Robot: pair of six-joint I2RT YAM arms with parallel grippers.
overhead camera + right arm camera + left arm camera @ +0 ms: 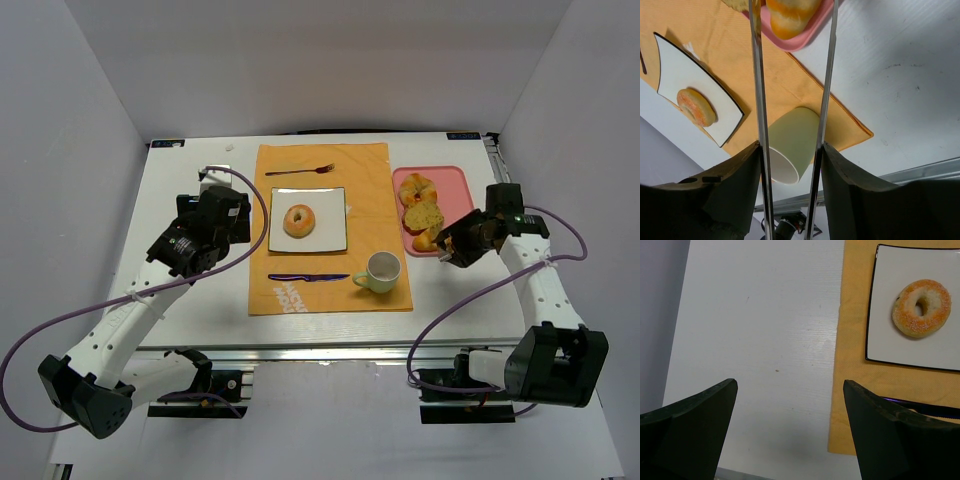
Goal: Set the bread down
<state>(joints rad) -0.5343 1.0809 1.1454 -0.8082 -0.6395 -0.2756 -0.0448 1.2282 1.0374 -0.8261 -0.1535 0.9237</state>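
The bagel (298,220) already sits on the plate (333,238). Left of the plate, the left gripper (790,385) has its jaws apart, empty. To the right, the right gripper (790,147) jaws clamp tongs (756,75) straddling a roll (790,15) on the tray (810,39), so that one is likely still to place.

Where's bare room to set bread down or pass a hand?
Free: bare table left of the mat, ahead of the open left gripper; mat strip between plate and tray, above the cup; plate margin around the bagel. Crowded: tray's left side, lined with bread, right gripper at its near end.
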